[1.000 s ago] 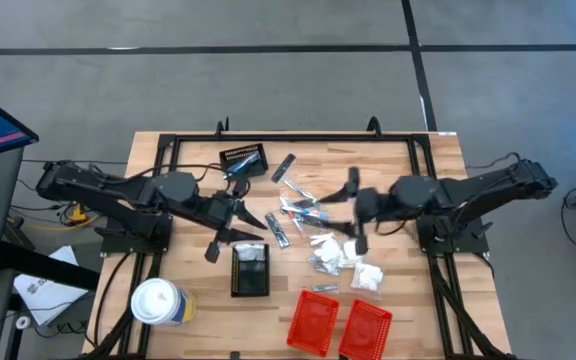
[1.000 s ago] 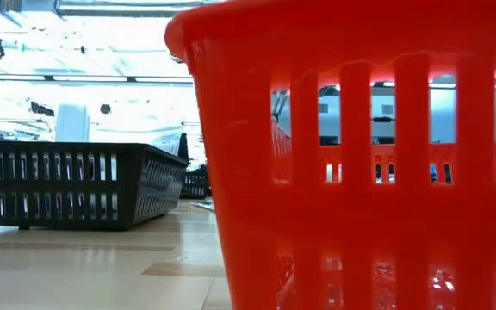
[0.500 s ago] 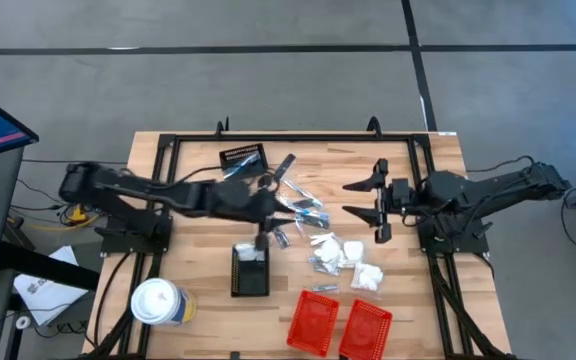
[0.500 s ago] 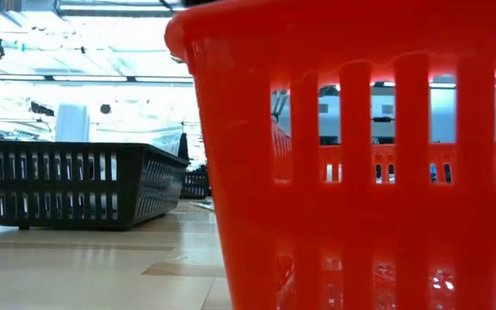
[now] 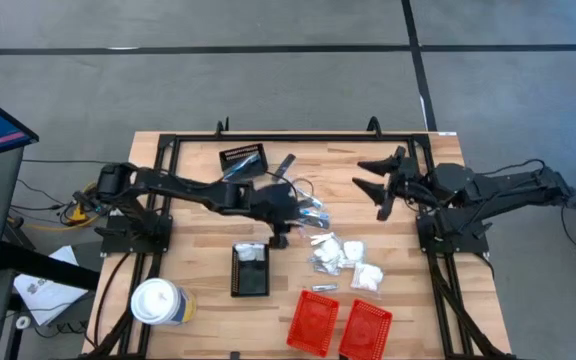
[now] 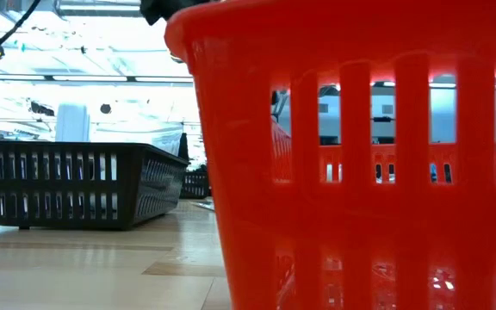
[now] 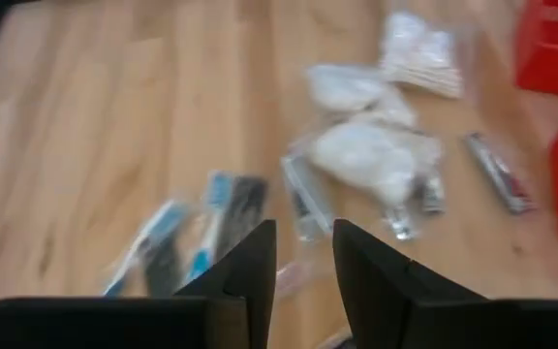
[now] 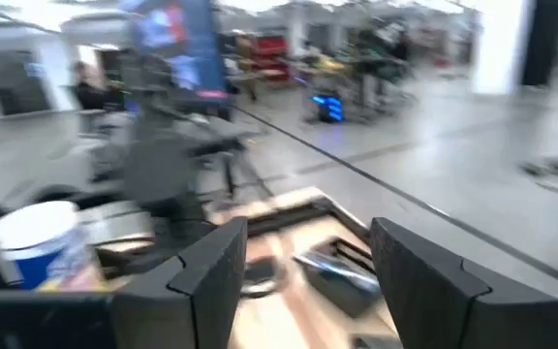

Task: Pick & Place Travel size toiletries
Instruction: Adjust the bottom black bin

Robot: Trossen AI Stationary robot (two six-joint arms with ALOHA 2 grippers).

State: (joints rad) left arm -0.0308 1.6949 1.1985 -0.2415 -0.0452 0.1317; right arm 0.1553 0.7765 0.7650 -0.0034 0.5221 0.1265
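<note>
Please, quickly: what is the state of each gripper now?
Left gripper: fingers narrowly apart, holding nothing, over the toiletries.
Right gripper: open, empty, raised at the table's right.

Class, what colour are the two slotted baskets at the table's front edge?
Red: the two slotted plastic baskets, clearest in the high view.

High view: the whole table is seen from straight overhead, at a distance. Low view: a level sightline at table-top height is largely blocked by a red basket set very close; a black basket is seen farther off, as in the high view. Left wrist view: the tabletop with white packets is viewed closely, beyond the jaws. Right wrist view: the room and a white cup are seen ahead of the jaws.
</note>
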